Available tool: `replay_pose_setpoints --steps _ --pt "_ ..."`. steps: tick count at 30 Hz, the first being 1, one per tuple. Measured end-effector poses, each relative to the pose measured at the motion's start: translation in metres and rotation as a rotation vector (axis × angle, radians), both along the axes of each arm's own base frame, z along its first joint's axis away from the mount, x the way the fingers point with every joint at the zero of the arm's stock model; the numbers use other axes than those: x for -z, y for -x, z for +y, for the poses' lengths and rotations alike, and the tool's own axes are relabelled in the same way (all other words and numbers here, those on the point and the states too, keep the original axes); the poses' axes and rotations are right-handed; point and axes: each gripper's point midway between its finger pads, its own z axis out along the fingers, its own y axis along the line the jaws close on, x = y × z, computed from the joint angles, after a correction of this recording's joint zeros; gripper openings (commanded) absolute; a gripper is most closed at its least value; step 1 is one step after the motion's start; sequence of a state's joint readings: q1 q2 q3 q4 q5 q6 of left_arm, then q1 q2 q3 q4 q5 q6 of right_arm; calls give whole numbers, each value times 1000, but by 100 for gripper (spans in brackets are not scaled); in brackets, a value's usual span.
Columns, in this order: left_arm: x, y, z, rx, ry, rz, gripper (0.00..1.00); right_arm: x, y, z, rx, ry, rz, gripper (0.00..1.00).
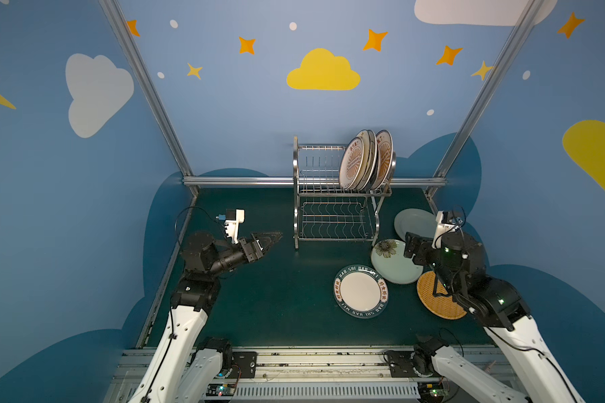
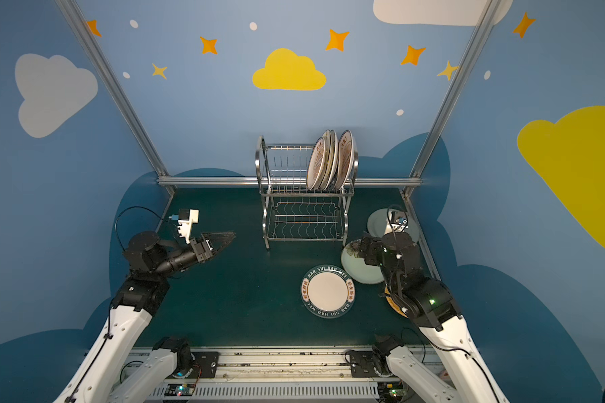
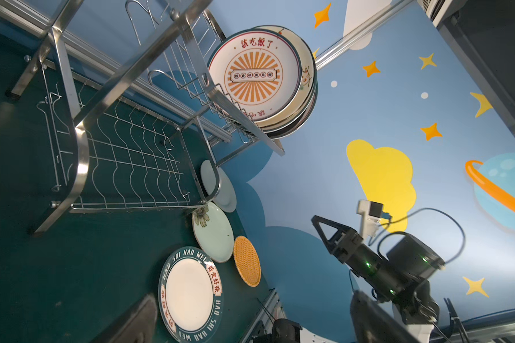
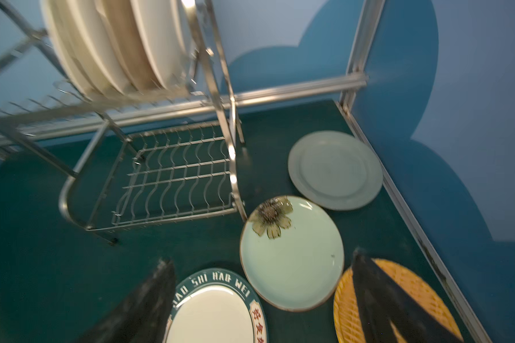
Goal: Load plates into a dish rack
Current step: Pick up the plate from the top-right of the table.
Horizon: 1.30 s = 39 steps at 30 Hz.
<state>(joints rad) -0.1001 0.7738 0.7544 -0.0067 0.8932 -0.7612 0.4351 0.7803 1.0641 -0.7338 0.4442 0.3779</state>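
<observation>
The left arm stretches low, left pincer (image 1: pixel 269 241) apart and empty, aimed at the dish rack (image 1: pixel 332 195). The right arm bends high, right pincer (image 1: pixel 412 245) apart and empty, over the flowered plate (image 1: pixel 393 268), which lies flat on the worktop (image 1: pixel 276 296) beside the rack.

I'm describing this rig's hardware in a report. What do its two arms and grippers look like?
Both the left arm and right arm have white lower links and black joints. The left gripper and right gripper are black with tapering triangular fingers. A white camera mount sits on each wrist, trailing thin black cable. Small green lights glow on the right arm.
</observation>
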Motion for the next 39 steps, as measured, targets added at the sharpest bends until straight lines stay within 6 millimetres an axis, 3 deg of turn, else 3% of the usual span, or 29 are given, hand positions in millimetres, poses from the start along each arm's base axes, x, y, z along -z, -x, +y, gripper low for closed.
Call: replay_pose_setpoints --steps 6,10,13,16,19,26,30,35,39 --pt "-1 24 9 -60 -25 -49 100 71 -31 -34 148 -182 164 91" --pt "18 35 15 -95 -39 -17 100 118 -60 -54 239 -336 225 91" --pt "44 34 19 -127 -73 65 100 149 -75 -65 285 -429 247 91" --pt "68 32 22 -143 -111 152 100 163 -94 -77 322 -517 229 90" --pt "80 31 23 -144 -129 196 100 174 -112 -98 382 -599 208 90" --pt "87 35 24 -148 -141 227 100 206 -148 -148 454 -782 289 87" --pt "86 40 25 -149 -136 210 100 217 -169 -182 436 -907 306 78" --pt "86 42 25 -150 -133 204 100 258 -161 -198 457 -1031 376 77" --pt "86 42 25 -150 -132 205 100 260 -165 -194 420 -1066 384 76"
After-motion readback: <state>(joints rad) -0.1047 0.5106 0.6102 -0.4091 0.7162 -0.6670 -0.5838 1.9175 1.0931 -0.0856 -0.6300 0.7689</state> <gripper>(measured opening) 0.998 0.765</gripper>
